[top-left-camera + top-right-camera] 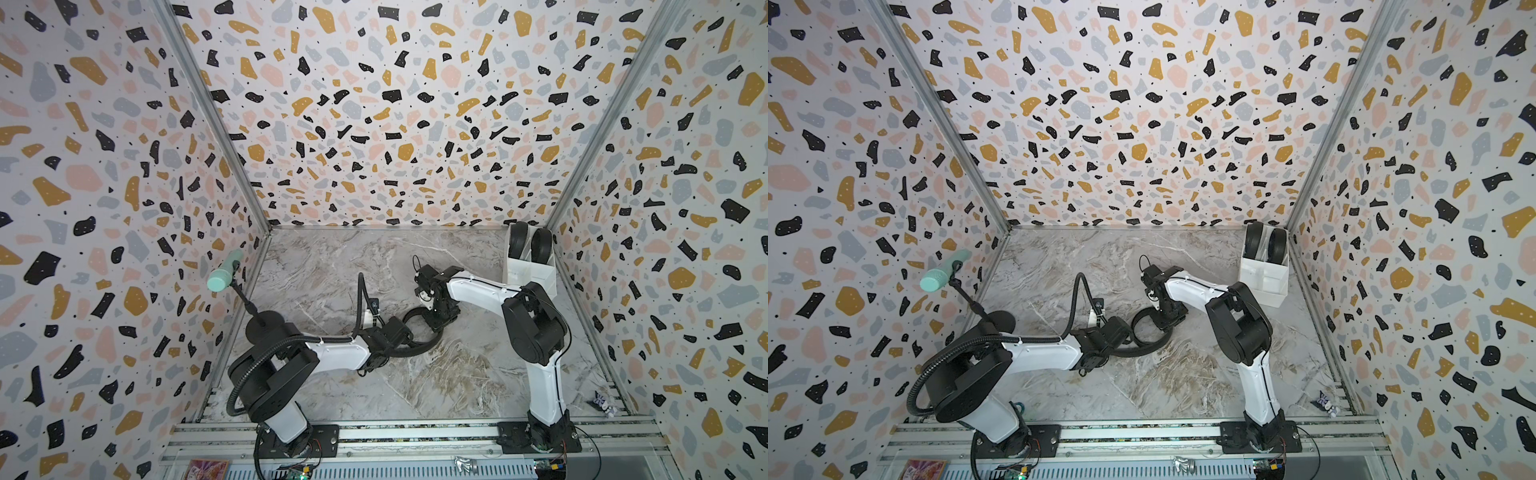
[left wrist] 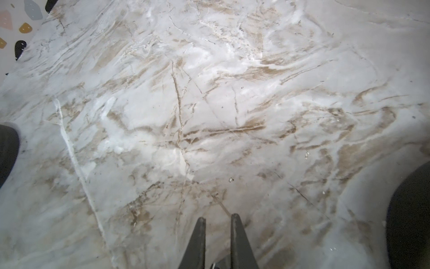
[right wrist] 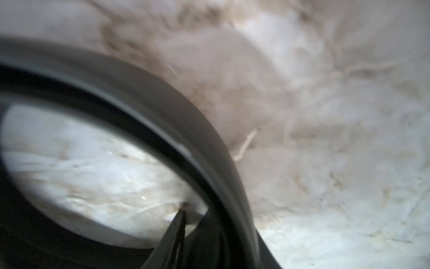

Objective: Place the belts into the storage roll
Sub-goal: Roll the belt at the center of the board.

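The storage roll, a white divided box, stands in the back right corner. Two rolled black belts stick up out of its rear cells. A third black belt lies as a loose loop mid-table. My right gripper points down onto the loop's far side. In the right wrist view the belt stands on edge and runs between the jaws of the right gripper, which are open around it. My left gripper hovers beside the loop, a narrow empty gap between its fingertips.
A mint-green cylinder on a black round-based stand stands at the left wall. A ribbed cable hose arches over the left wrist. Patterned walls close in three sides. A small crumpled item lies front right. Blurred dark shapes edge the left wrist view.
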`<state>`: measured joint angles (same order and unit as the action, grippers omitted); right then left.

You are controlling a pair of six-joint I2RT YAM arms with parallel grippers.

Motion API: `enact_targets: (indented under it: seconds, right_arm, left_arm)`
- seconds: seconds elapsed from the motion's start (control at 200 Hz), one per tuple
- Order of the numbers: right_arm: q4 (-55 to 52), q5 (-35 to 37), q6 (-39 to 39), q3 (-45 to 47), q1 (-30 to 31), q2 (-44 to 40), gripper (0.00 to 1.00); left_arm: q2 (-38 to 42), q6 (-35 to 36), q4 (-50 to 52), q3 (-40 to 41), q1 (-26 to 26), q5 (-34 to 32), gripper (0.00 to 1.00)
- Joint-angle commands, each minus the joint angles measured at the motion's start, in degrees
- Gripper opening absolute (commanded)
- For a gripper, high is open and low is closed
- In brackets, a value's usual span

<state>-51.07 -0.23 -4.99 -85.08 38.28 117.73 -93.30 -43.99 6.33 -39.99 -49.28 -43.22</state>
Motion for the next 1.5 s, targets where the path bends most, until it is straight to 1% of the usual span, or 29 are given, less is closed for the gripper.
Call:
enact_targets:
  seconds: [0.0,0.065,0.22,0.33,0.395,0.496,0.551,0.571,0.731,0.856,0.921,0.961,1.106,1.181,1.251,1.337,1.497]
  right_arm:
    - [-3.79,4.20,1.64,3.96,-0.75,1.46,0.38]
    - [-2.98,3.60,1.96,4.66,-0.73,1.11,0.36]
    - [-0.53,0.18,1.66,5.27,0.08,0.83,0.36]
    - [2.65,-3.34,-0.32,6.18,0.59,0.21,0.36]
    - [4.08,-3.96,-1.73,7.05,0.57,-0.30,0.36]
    - [5.89,-3.40,-3.83,8.54,0.58,-0.95,0.44]
    - [7.19,-3.44,-4.88,9.56,0.57,-1.50,0.45]
    - [7.61,-3.45,-5.16,9.88,0.61,-1.68,0.45]
    - [10.04,-4.31,-6.58,11.81,0.57,-2.76,0.44]
    - [10.38,-4.71,-7.10,12.28,0.73,-2.73,0.45]
    - [10.42,-4.69,-7.26,12.43,0.74,-2.82,0.45]
    - [10.55,-4.67,-7.44,12.64,0.74,-2.89,0.45]
    - [11.12,-4.69,-7.90,13.30,0.79,-3.36,0.46]
    - [11.51,-4.87,-7.90,13.78,0.77,-3.69,0.46]
    - [11.76,-4.95,-7.77,14.30,0.74,-3.96,0.46]
    - [11.95,-4.92,-7.35,14.76,0.67,-4.39,0.46]
    - [12.14,-5.28,-6.20,15.55,0.48,-5.03,0.47]
  left_arm:
    - [-2.29,1.75,7.12,1.17,1.12,0.27,0.00]
    - [-2.15,2.32,6.60,0.72,1.36,-0.09,0.00]
    - [-3.01,5.22,4.97,-1.94,1.21,0.65,0.00]
    - [-3.21,7.99,3.06,-2.57,0.28,2.03,0.00]
    - [-3.08,9.79,2.10,-2.21,-0.73,2.27,0.00]
    - [-3.33,11.38,1.86,-1.66,-1.47,3.68,0.00]
    - [-2.80,11.80,1.46,-0.87,-1.76,4.34,0.00]
    - [-2.45,11.97,1.29,-0.60,-1.89,4.72,0.02]
    - [1.54,12.09,1.05,0.40,-2.05,7.98,0.33]
    - [4.27,11.02,4.34,-1.76,-2.01,11.48,0.51]
    - [5.17,9.90,8.70,-4.55,-2.03,13.48,0.57]
    - [5.87,9.19,11.00,-6.24,-2.04,15.95,0.61]
    - [6.17,4.89,23.16,-13.97,-1.94,22.05,0.71]
    - [6.51,1.20,26.95,-16.28,-1.87,26.72,0.75]
    - [7.87,-3.29,26.84,-15.63,-1.57,32.51,0.79]
    - [10.25,-10.52,23.01,-11.41,-0.76,39.09,0.82]
    - [12.73,-17.17,23.12,-10.35,0.19,41.95,0.84]
